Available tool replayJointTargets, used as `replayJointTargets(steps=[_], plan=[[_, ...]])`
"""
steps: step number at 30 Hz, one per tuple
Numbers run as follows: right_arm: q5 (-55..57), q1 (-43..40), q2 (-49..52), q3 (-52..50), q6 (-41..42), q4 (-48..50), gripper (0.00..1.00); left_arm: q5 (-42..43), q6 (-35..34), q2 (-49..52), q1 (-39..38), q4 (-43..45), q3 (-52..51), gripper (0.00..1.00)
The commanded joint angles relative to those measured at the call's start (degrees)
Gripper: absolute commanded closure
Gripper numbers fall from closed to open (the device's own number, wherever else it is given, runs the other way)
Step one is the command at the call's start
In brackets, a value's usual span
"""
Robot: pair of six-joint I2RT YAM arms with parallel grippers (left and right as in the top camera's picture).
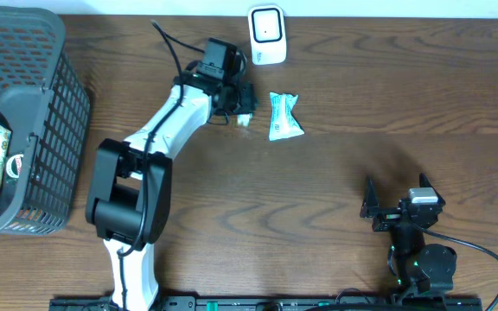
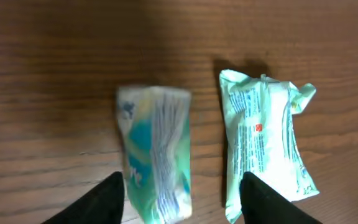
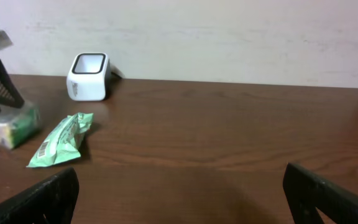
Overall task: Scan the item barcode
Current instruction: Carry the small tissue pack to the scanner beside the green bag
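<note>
One packet [image 2: 156, 152] — loose, between left gripper [image 2: 182, 182] jaws

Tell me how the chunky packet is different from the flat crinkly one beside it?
The chunky packet is thick and blocky; the flat packet is thin with crumpled ends. The chunky one has teal patches; the flat one is pale green. The chunky one lies between the open fingers of the left gripper, the flat one outside them. Both lie on the wooden table.

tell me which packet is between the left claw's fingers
The blurred teal-and-white packet, directly between the left claw's fingers. The crumpled pale green packet lies apart, off to its side.
</note>
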Motion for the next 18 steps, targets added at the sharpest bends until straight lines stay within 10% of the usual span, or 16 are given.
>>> replayJointTargets(steps=[1, 14, 18], plan=[[0.1, 0.3, -0.3, -0.1, 0.4, -0.3, 0.01, 0.7, -0.9, -0.2, -0.2, 0.0, 0.6, 0.39], [0.1, 0.3, -0.3, -0.1, 0.4, -0.3, 0.01, -2.0, -0.9, -6.7, 0.0, 2.1, 0.6, 0.38], [0.1, 0.3, -0.3, -0.1, 0.4, -0.3, 0.01, -15.0, -1.0, -5.9, 0.0, 2.3, 0.6, 0.54]])
